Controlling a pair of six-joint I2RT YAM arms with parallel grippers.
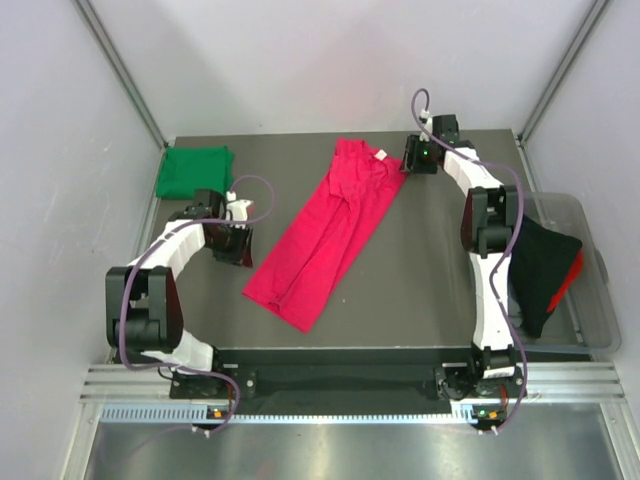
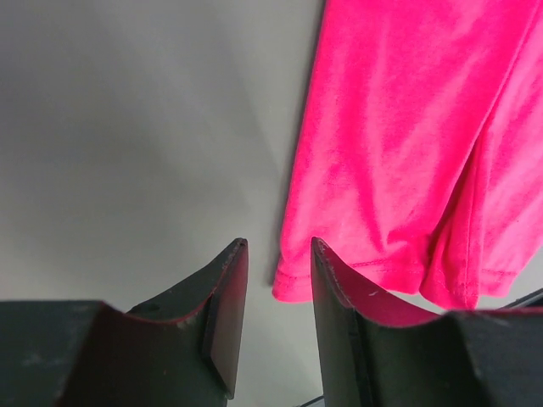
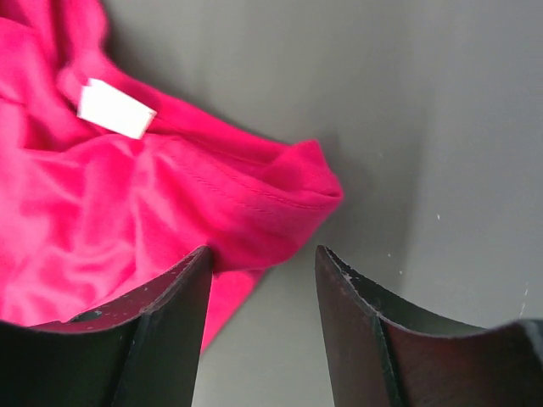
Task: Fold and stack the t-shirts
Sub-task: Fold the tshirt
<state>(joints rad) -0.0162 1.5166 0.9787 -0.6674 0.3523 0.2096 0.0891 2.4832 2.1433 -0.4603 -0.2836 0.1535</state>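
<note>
The crimson-pink t-shirt (image 1: 328,230) lies folded lengthwise in a long strip, slanting from the far middle of the table to the near left. Its white neck label (image 1: 380,153) shows at the far end, also in the right wrist view (image 3: 116,108). The green t-shirt (image 1: 195,170) lies folded at the far left corner. My left gripper (image 1: 243,252) is open and empty, just left of the pink shirt's near hem corner (image 2: 293,284). My right gripper (image 1: 410,160) is open and empty at the shirt's far right shoulder (image 3: 288,195).
A clear plastic bin (image 1: 590,290) stands off the table's right edge with black and red cloth (image 1: 540,270) lying inside it. Grey walls and metal frame posts enclose the table on three sides.
</note>
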